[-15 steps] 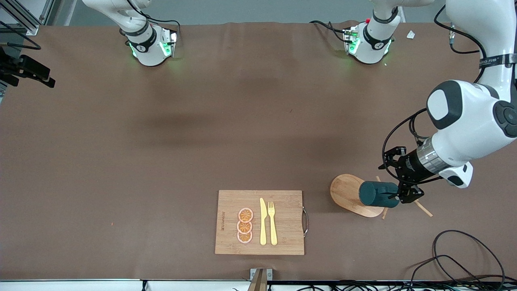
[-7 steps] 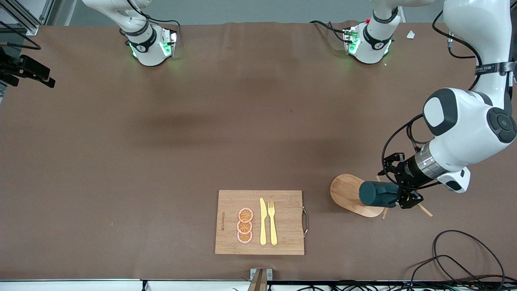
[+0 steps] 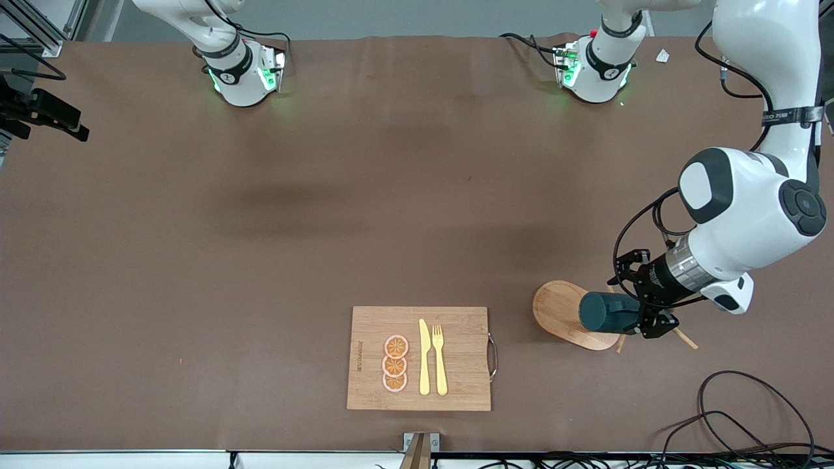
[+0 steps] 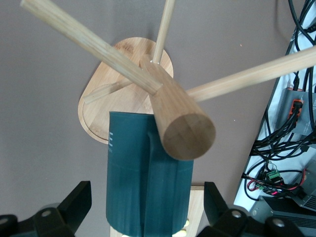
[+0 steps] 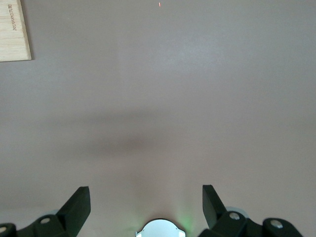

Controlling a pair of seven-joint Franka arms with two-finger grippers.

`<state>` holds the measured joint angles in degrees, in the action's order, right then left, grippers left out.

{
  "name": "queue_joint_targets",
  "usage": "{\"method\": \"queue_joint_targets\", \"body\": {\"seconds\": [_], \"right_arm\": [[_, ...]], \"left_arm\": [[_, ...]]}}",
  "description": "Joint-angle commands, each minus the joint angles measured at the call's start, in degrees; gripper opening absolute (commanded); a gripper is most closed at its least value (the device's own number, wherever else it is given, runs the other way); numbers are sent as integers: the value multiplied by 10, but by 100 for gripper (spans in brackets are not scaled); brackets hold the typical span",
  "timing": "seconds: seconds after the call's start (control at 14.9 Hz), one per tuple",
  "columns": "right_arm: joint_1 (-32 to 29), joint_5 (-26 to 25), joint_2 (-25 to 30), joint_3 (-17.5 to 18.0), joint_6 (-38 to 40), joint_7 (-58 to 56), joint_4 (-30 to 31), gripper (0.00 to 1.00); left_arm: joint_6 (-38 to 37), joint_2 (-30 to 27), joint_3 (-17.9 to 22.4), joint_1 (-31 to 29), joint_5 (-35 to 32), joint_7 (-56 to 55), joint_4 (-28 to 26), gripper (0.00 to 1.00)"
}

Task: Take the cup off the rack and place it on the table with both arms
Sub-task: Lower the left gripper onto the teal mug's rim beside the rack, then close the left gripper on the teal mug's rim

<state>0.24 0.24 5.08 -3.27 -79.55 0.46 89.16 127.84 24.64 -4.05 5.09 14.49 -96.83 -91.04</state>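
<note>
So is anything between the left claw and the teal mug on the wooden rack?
Nothing visible. The left claw is open, its fingers either side of the ribbed dark teal mug. The light wooden mug tree's post end sits beside the mug, not in the gap.

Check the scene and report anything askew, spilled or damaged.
Nothing stands out. The cup hangs on the rack, with the open left gripper straddling it. The right gripper waits open above the table.
</note>
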Motion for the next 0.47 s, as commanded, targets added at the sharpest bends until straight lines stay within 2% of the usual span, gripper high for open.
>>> {"method": "queue_joint_targets", "body": {"seconds": [0.0,0.27,0.4], "right_arm": [[4,0,13,-2,-1,0,13,100],[5,0,13,-2,-2,0,13,100],[5,0,13,-2,-2,0,13,100]], "left_arm": [[14,11,1,3,14,9,5,100],[15,14,0,6,16,9,4,100],[15,18,0,7,16,9,3,95]]}}
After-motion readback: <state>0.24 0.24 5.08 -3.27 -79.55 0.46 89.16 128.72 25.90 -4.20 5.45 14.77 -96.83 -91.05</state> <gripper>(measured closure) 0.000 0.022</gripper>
